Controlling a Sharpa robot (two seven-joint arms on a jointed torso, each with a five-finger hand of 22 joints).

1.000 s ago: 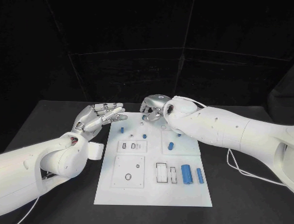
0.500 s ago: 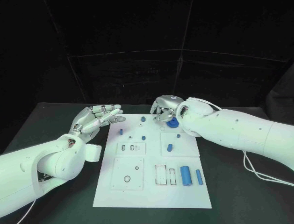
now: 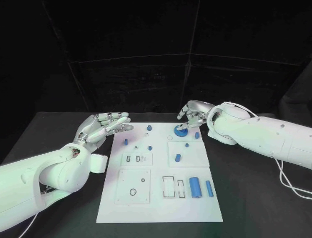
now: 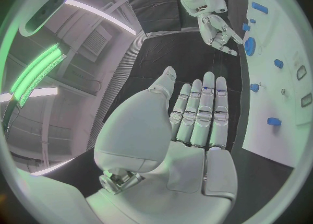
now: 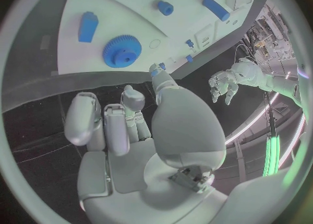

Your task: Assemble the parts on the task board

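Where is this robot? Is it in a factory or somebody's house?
Probably a robot test lab, not a house. A white practice board with small blue parts, like a gear, lies on a black table with black curtains behind, and strip lights glow overhead.

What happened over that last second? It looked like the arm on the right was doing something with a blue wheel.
The right hand drew back from over the task board toward the table's right side and uncovered the blue gear, which now sits on the far end of the board. The left hand stayed open beside the board's left edge. The other blue parts, such as the big cylinder, kept their places.
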